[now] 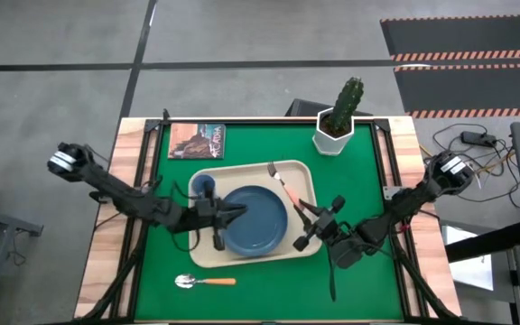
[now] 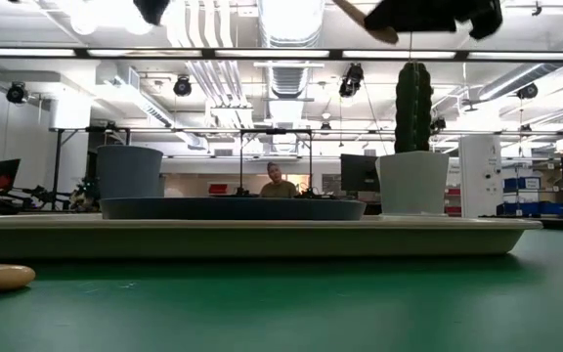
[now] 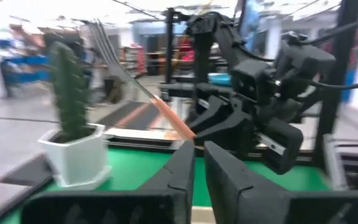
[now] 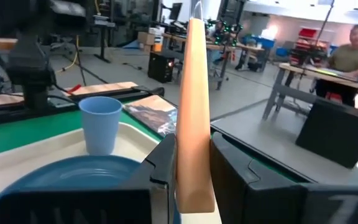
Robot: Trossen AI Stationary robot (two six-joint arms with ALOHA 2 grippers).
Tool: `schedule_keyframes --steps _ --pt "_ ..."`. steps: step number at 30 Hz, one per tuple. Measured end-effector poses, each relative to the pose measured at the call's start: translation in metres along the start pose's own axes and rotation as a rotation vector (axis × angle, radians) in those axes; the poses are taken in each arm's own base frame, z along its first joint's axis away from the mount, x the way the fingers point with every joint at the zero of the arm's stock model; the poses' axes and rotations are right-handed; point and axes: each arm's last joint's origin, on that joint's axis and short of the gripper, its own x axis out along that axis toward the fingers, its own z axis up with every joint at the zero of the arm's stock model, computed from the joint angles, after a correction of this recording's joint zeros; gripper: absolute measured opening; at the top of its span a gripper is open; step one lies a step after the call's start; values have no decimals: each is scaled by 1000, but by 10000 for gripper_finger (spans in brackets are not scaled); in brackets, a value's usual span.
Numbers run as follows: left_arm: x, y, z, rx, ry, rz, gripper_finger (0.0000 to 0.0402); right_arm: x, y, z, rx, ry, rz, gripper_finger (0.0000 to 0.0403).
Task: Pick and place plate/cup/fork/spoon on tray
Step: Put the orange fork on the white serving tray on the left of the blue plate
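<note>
Fork (image 1: 283, 182) tines blurred in the left wrist view; handle clamped between right gripper (image 1: 307, 221) fingers, above tray (image 1: 303, 171) right side. Left gripper (image 1: 233, 214) fingers nearly closed, empty, over plate (image 1: 255, 219). Cup (image 1: 205, 187) far left on tray. Spoon (image 1: 204, 282) near, off tray. Cactus pot (image 1: 334, 135), book (image 1: 197, 140) at far edge

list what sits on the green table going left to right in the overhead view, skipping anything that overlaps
small book with a brown picture cover → small light-blue cylindrical cup → round dark slate-blue plate → white pot holding a green cactus
</note>
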Motion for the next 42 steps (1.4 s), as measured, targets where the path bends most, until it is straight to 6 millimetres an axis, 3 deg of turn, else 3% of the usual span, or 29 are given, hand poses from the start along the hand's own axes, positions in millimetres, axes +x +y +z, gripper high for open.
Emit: schedule_keyframes --steps 4,12,20,27,31,38,42 --pt "17 6 -12 -46 -6 -52 76 1 7 7 -31 0 29 60" --pt "44 12 -30 -90 -95 6 169 6 32 16 -114 -4 56 61" --pt "52 10 -39 -113 -142 -61 180 19 62 16 -281 -4 28 57" --pt "50 8 -39 -126 -142 -135 180 27 74 20 -435 2 -45 12" --pt "48 12 -44 -95 -123 -51 154 27 70 16 -453 8 -84 8" --pt "42 18 -51 -71 -93 20 14 19 55 1 -441 13 -160 8" --pt "32 20 -45 -36 -54 6 11 10 45 -4 -406 5 -133 8"
